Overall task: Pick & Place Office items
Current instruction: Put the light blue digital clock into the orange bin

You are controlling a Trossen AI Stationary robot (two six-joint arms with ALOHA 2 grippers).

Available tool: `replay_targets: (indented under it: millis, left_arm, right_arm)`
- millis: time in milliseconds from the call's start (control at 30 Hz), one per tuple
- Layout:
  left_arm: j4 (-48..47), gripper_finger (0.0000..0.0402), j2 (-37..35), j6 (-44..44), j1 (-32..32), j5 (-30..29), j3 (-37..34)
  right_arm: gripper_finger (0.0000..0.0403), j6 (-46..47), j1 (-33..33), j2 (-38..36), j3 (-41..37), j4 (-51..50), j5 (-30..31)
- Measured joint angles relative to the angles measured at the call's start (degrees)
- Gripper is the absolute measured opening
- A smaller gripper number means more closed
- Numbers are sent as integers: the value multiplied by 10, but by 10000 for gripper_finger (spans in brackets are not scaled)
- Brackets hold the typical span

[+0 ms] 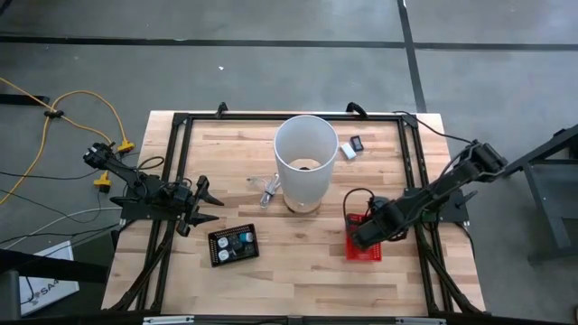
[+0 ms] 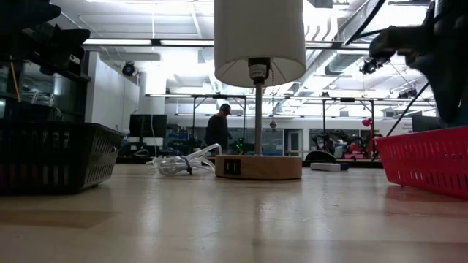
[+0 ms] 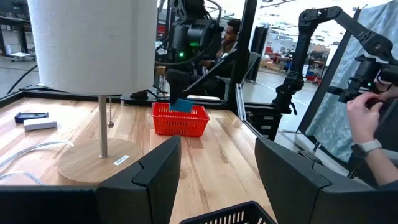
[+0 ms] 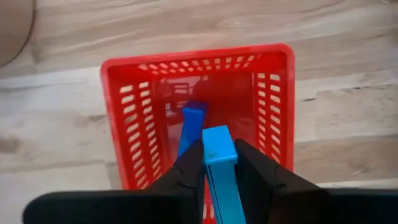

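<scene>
The right hand [image 4: 219,163] is clamped on a bright blue stick [image 4: 219,152], flat-sided with a square-cut end, directly above the red mesh basket [image 4: 124,124] at about four o'clock on the table [image 1: 298,253]; in the wrist view its long axis runs out from between the fingers toward the picture's bottom edge; a darker blue stick [image 4: 191,121] lies inside. The left hand [image 1: 200,204] waits at nine o'clock, fingers apart and empty, beside a black tray [image 1: 234,245].

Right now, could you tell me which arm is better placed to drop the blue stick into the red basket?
Right: the right gripper holds the blue stick directly above the red basket.
</scene>
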Motion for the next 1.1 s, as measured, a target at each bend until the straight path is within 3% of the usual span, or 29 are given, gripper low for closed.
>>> replay_targets:
  millis: [533,1100]
  left_arm:
    - [0,199,0,0,0,0,0]
    - [0,199,0,0,0,0,0]
  right_arm:
    - [59,15,-11,85,0,34,-23]
    - [73,13,-11,88,0,34,10]
